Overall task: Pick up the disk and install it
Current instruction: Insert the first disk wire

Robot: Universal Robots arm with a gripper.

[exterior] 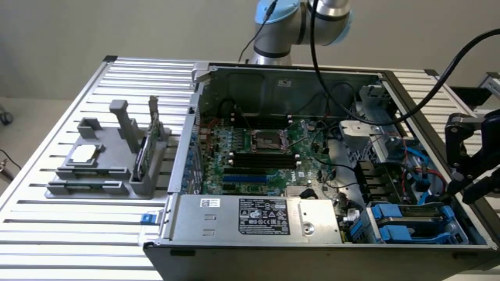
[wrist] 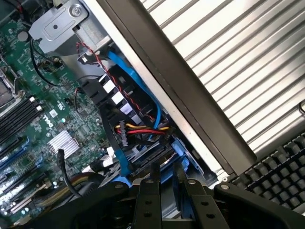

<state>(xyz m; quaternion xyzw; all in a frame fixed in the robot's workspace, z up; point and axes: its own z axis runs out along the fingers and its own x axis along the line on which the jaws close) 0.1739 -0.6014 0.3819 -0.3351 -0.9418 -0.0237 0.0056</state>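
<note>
The fingers (wrist: 148,198) are pulled close together and hold nothing. The gripper (exterior: 469,167) hangs over the edge of the open computer case (exterior: 189,134) on the exterior view's right, just above the corner with the drive bay (exterior: 388,233). The disk (exterior: 413,215) stands on edge inside that bay, with its blue side rails hugging it. It is apart from the fingers. Red, yellow and black wires (wrist: 143,130) and a blue cable (wrist: 136,83) run down next to the bay. Also inside the case are the green board (exterior: 258,146) and a big grey power box (exterior: 250,218) with a black-and-white sticker. The case sits on a silver striped surface (exterior: 78,234). On the exterior view's left stands a grey tray (exterior: 93,187). A small square chip (exterior: 84,153) lies in the tray, and thin cards (exterior: 152,140) stand up in its slots. A black keyboard (wrist: 276,176) lies outside the case.
</note>
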